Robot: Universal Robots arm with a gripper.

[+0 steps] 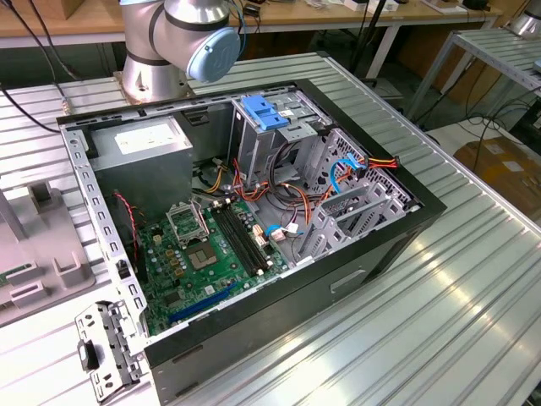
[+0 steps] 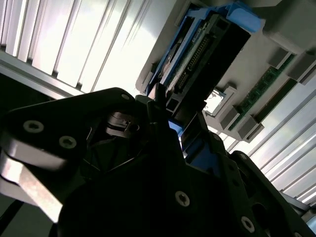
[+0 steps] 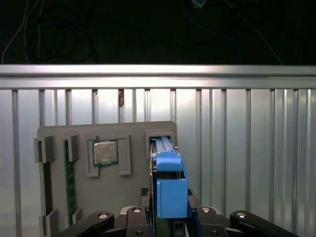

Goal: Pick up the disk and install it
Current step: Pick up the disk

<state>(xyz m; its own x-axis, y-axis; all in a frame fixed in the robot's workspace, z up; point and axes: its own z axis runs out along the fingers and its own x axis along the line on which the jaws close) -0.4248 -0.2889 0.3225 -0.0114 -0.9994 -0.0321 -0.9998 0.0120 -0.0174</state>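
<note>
The disk [image 3: 172, 190] stands on edge in a slot of a grey holder tray [image 3: 98, 197], its light-blue side rail facing the camera. My gripper [image 3: 171, 210] straddles it, a black finger pressed against each side of the rail, shut on it. In the second wrist view the disk [image 2: 197, 54] shows its connector edge and blue rails, with the gripper [image 2: 177, 116] clamped around its near end. The disk still sits in the holder slot. The open computer case [image 1: 423, 211] lies on the ribbed metal table.
The holder tray also carries a processor chip [image 3: 105, 152] and memory sticks [image 3: 69, 182]. Inside the case are a metal drive cage topped by a blue bracket [image 1: 264, 112], a grey power-supply box [image 1: 139, 139], a green motherboard [image 1: 203, 254] and loose cables. The arm's base [image 1: 169, 42] stands behind the case.
</note>
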